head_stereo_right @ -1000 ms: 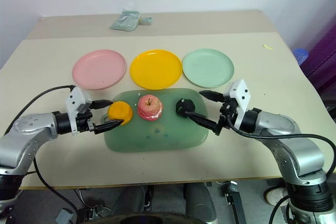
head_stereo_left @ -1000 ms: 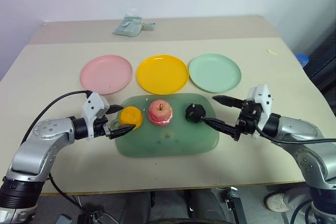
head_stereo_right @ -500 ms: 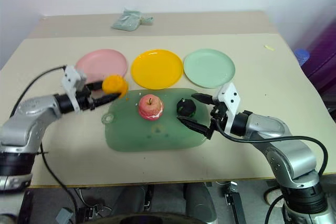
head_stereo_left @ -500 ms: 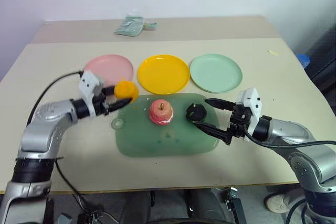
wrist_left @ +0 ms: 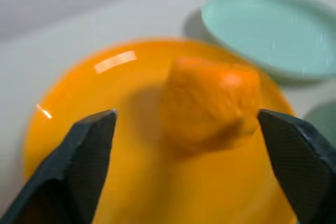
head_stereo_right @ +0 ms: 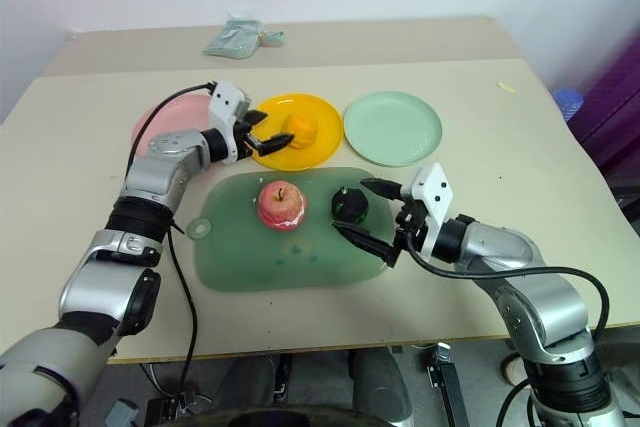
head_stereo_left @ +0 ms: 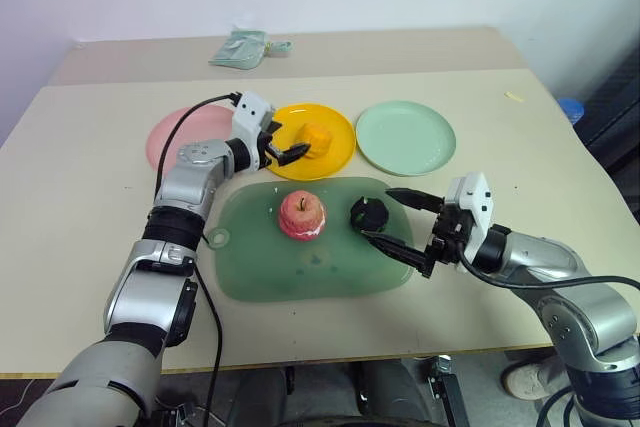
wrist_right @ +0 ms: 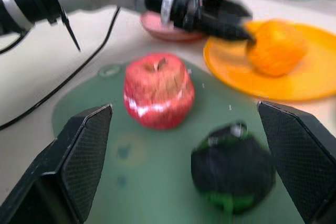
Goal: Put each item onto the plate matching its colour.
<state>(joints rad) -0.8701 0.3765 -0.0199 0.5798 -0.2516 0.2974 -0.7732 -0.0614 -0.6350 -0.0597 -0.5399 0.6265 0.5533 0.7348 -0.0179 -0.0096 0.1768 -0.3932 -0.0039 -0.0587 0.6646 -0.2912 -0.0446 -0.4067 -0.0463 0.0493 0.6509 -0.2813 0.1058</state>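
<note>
The orange fruit [head_stereo_left: 316, 137] rests on the yellow plate [head_stereo_left: 338, 155]. My left gripper [head_stereo_left: 292, 143] is level just beside it, open, its fingers [wrist_left: 89, 150] spread wider than the fruit. The pink-red apple [head_stereo_left: 302, 215] and the dark green piece [head_stereo_left: 367, 214] sit on the big green tray [head_stereo_left: 250, 267]. My right gripper [head_stereo_left: 380, 213] is open, one finger on each side of the green piece, and I cannot tell if it touches. The pink plate [head_stereo_left: 165, 137] is partly behind my left arm. The mint green plate [head_stereo_left: 405, 137] is bare.
A pale green cloth wad [head_stereo_left: 238, 49] lies at the far side of the table. A small yellow scrap [head_stereo_left: 515, 98] lies near the right edge. My left arm's black cable [head_stereo_left: 195, 112] arcs over the pink plate.
My left gripper carried the orange fruit from the tray to the yellow plate and opened, leaving it there. The right gripper stayed by the green piece.
</note>
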